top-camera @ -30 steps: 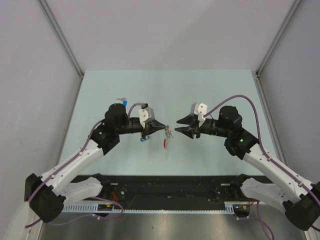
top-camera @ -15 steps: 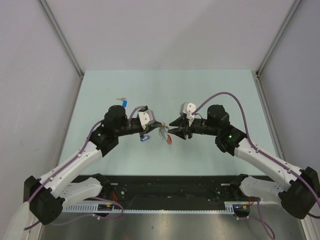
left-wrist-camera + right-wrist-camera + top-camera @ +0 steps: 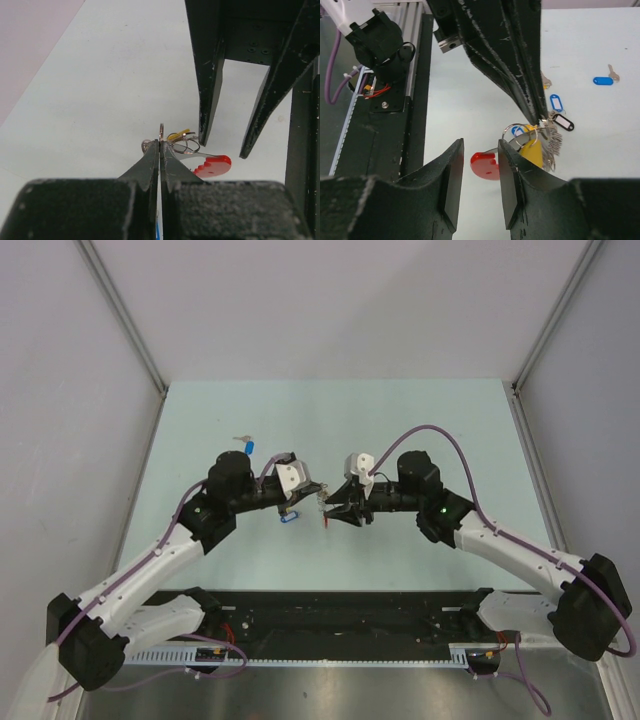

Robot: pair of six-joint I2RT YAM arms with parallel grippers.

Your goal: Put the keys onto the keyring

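Three grey walls; blue-tagged key on pale table.

We see a pale green table top boxed in by plain grey-white walls, with slanted metal struts running down to its far corners. Along the table's near edge we find a black mounting strip. A slotted aluminium rail lies just beside it on the near side.
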